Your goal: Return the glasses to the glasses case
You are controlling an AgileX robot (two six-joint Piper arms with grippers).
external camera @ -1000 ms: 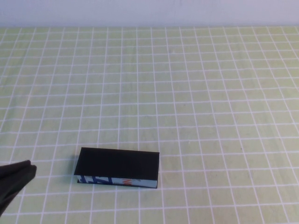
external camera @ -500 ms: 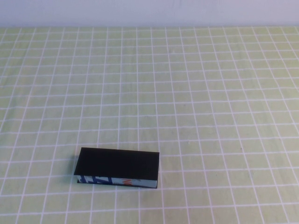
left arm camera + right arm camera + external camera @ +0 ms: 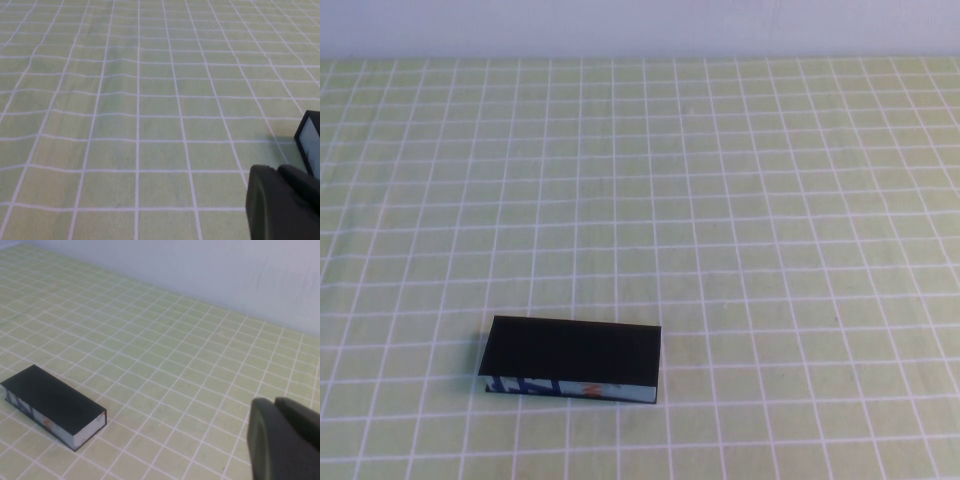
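Observation:
The glasses case (image 3: 572, 352) lies shut on the green checked cloth at the front left, its lid flap down and its blue, white and orange printed edge facing me. It also shows in the right wrist view (image 3: 50, 402), and one corner shows in the left wrist view (image 3: 311, 137). The glasses are out of view. My left gripper (image 3: 277, 172) hangs low just left of the case, fingers closed together and empty. My right gripper (image 3: 275, 402) is well off to the right of the case, fingers closed together and empty. Neither gripper shows in the high view.
The green cloth with white grid lines (image 3: 740, 200) covers the whole table. A pale wall (image 3: 640, 25) runs along the far edge.
The dark tip of my left arm at the lower left of the high view has drawn back out of the picture. The case has not moved.

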